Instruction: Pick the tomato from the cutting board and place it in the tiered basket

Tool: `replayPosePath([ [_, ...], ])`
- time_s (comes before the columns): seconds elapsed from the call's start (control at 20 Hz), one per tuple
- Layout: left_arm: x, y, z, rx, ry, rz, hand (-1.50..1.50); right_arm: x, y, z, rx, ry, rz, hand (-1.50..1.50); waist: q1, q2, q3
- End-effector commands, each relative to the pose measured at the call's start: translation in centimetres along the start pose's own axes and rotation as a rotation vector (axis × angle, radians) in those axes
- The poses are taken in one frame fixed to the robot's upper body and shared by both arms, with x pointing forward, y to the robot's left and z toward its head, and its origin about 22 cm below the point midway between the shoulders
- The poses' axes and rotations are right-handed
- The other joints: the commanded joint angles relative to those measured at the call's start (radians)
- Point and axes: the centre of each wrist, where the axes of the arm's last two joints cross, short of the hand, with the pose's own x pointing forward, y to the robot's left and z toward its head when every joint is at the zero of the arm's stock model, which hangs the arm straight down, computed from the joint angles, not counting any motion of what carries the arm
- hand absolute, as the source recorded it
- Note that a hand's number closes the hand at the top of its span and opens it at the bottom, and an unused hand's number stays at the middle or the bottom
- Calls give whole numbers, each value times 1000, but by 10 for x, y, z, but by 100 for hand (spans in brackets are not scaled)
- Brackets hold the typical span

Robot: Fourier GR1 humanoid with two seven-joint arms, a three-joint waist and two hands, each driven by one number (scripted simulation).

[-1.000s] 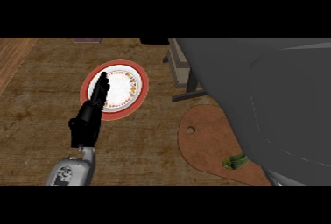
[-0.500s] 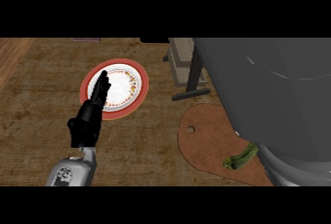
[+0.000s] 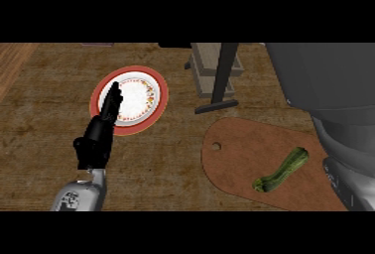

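Observation:
The brown cutting board (image 3: 242,158) lies at the lower right, with a small hole near its left edge. On its right part lies a long green vegetable (image 3: 282,170). No tomato shows anywhere in the head view. The tiered basket (image 3: 212,69) stands at the top centre, a wooden frame with a black post and foot. My left hand (image 3: 99,134) rests open at the left, its straight fingers pointing up over a plate. My right forearm (image 3: 330,84) fills the right side as a large grey mass that covers the board's right edge. Its hand does not show.
A round plate (image 3: 157,94) with a red rim and a white centre sits on the counter left of the basket, partly under my left hand's fingers. Brown counter top spreads around the plate and the board.
My right forearm has drawn back to the right, uncovering the green vegetable, more of the cutting board and more of the basket. The left hand has stayed still.

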Motion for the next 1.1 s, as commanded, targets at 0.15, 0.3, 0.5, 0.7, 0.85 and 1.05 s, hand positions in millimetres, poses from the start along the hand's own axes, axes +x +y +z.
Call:
replayPosePath([
  [0.15,-1,-8,-13,3,-11,-4,0,-12,26,-33,-14,42,26,150,-6,3,0],
  [0.3,4,-4,-7,-2,-16,-13,0,-40,16,-46,28,174,-262,-150,4,4,1],
  [0.5,6,-9,-11,-10,-18,-7,0,-41,50,-57,76,132,-323,-150,-5,3,1],
  [0.7,-4,-1,0,5,-12,14,0,-44,55,-59,39,136,-483,-150,1,1,1],
  [0.85,-6,2,4,13,-3,-14,0,-64,12,-54,-87,174,-620,-150,-11,-7,2],
  [1.05,-7,18,0,30,1,-15,0,-98,7,-62,-173,303,-688,-150,-23,-9,2],
])
